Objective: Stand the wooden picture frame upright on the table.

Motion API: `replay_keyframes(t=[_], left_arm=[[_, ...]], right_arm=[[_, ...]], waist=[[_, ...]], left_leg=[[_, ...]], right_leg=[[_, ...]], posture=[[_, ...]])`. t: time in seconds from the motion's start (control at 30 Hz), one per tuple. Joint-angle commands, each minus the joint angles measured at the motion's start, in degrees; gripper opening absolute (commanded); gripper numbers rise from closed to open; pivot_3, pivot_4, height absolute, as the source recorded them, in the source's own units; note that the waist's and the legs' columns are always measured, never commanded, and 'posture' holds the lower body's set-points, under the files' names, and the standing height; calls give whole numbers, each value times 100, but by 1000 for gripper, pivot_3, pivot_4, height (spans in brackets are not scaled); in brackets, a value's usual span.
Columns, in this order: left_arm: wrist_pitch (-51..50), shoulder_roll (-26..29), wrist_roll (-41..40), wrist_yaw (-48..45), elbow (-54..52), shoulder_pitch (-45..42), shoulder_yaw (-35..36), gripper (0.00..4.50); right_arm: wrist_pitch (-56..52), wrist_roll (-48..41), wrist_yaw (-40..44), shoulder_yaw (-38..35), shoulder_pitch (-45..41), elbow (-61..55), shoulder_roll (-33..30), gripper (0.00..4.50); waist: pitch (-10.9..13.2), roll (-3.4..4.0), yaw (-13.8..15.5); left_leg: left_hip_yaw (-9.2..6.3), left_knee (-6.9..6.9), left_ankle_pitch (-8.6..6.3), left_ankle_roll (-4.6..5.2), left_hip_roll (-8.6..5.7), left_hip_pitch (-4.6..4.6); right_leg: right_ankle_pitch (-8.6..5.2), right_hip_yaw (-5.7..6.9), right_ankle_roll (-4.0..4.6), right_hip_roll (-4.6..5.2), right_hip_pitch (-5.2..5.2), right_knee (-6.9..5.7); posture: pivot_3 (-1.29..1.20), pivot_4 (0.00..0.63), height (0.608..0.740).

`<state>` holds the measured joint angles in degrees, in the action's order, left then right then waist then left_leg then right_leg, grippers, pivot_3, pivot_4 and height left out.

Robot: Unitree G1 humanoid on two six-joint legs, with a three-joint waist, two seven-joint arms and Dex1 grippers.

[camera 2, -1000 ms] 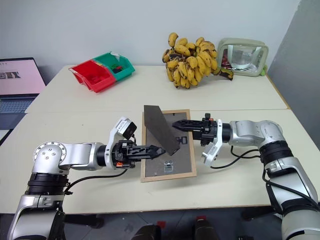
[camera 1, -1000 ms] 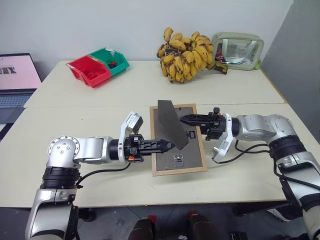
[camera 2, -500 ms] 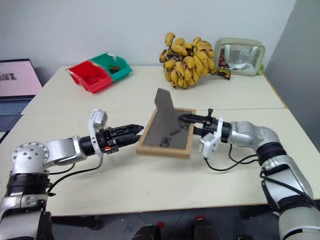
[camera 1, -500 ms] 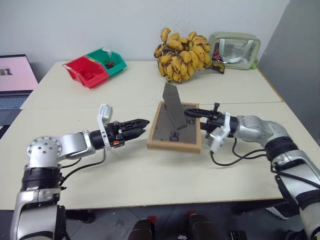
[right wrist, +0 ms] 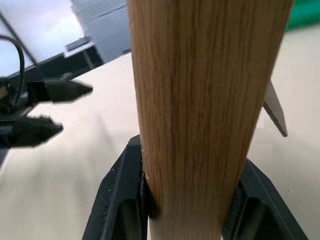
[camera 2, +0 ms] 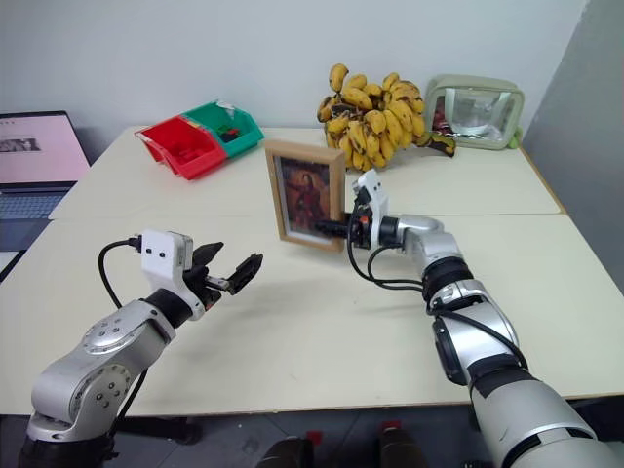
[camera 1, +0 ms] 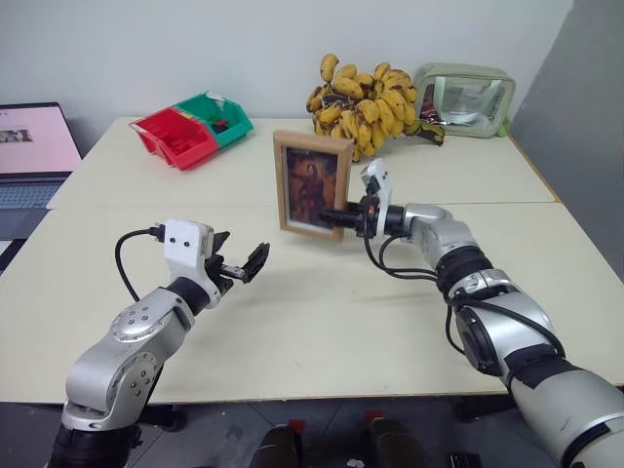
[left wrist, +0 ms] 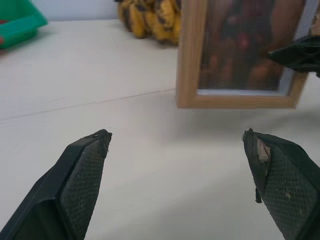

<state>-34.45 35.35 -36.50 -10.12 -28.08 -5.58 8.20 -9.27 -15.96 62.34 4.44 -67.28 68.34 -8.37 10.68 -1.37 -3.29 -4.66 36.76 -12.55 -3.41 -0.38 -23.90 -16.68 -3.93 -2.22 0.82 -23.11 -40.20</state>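
Wooden picture frame (camera 1: 313, 185) was held upright above the bench (camera 1: 322, 322), portrait side facing the camera, near the seam line mid-bench.

Right jaws (camera 1: 342, 216) were clamped on the frame's right-hand upright, low down near the bottom corner. In the right wrist view the wooden edge (right wrist: 200, 100) ran straight up between the two black fingers (right wrist: 117, 200), one pad on each face. Frame sat right in the throat of those jaws, not at the tips.

Left jaws (camera 1: 244, 265) were wide apart and held nothing. Left wrist view: both fingertips (left wrist: 85, 165) spread, bare bench between them, the frame's lower left corner (left wrist: 190, 100) ahead of the jaws and well apart from them, offset toward the right-hand finger. No contact on that side. The right gripper's tip showed at the frame's far edge in the same view.

Whether the frame's bottom edge was fully seated on the bench or slightly lifted: can't tell from the head views; the left wrist view suggested it was lifted, with a soft shadow on the bench below it.

Behind the frame, away from both jaws: banana bunch (camera 1: 361, 102), clear green-rimmed pouch (camera 1: 463, 97), red and green bins (camera 1: 190, 127). Laptop (camera 1: 29, 156) off the bench's left end.
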Motion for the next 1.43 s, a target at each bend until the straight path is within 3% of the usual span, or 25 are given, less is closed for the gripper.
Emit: replay_keyframes(t=[0.03, 0.3, 0.47, 0.53, 0.8, 0.93, 0.97, 1.1, 1.23, 1.3, 1.43], left_arm=[[101, 53, 244, -215, -341, 157, 32, 4500], [-97, -42, 206, -280, -523, 308, 325, 4500], [-160, 17, 255, -439, -408, 168, 366, 4500], [-152, 44, 296, -507, -303, 90, 374, 4500], [-101, 8, 464, -741, -80, -131, 280, 4500], [-66, 1, 558, -899, 114, -224, 287, 4500], [-125, 92, 512, -1032, 163, -280, 314, 4500], [-564, 460, 216, -1419, 400, -414, 664, 4500], [-1307, 1280, -566, -2222, 913, -1171, 1180, 4500], [-1577, 1771, -894, -2912, 1368, -1598, 1258, 4500], [-1473, 2331, -657, -3898, 2026, -1787, 804, 4500]], right_arm=[[191, 48, -59, -340, -38, 295, 102, 1321], [883, 395, -224, -468, 261, 336, 267, 1321], [672, 460, 10, -503, 438, 336, 316, 1321], [540, 438, 5, -569, 459, 331, 318, 2017], [560, 583, 22, -566, 692, 159, 146, 3520], [702, 937, 161, -288, 1142, -339, -323, 4406], [1015, 1096, 188, -173, 1486, -858, -613, 4456], [586, 1010, 94, -323, 2693, -3379, -1513, 4456], [-1702, 115, -16, -644, 3535, -6660, -2352, 4456], [-3301, -602, -440, -816, 3449, -7995, -2467, 4456], [-4656, -946, -1323, -846, 3375, -8892, -2301, 4456]], waist=[[0, 0, 17], [0, 0, 1], [0, 0, 1], [0, 0, 0], [0, 0, 0], [0, 0, 11], [-1, 0, 17], [-2, -3, 143], [4, 5, 132], [7, 9, 42], [1, 15, -91]], left_leg=[[2, 0, 0, 0, -2, 0], [1, 2, 0, 0, 7, -2], [1, 3, 0, 0, 8, 0], [0, 3, 0, 0, 8, 1], [0, 3, 0, 0, 8, 1], [-1, 4, 0, 0, 7, 0], [1, 5, 0, 0, 7, 0], [-21, 7, 0, 0, 2, -1], [-28, 6, -1, 0, 11, -4], [-25, 4, -1, 0, 11, -2], [-17, -22, -1, 0, 12, 43]], right_leg=[[0, -1, 0, -6, 0, 0], [1, -1, -2, -25, -1, -1], [1, -2, -2, -27, 0, -5], [1, -2, -1, -29, 0, -5], [0, -3, -1, -32, 0, -5], [1, -2, -2, -32, 3, -3], [1, -5, -2, -32, 3, -2], [0, 15, -3, -28, 23, 17], [-1, 18, -4, -31, 20, 17], [-1, 17, -3, -40, 15, 7], [-5, 11, 14, -68, 41, 17]], posture=[[0, 150, 740], [0, 150, 740], [0, 150, 740], [0, 150, 740], [0, 150, 740], [0, 150, 740], [0, 150, 740], [0, 150, 740], [0, 150, 740], [0, 150, 740], [0, 150, 740]])
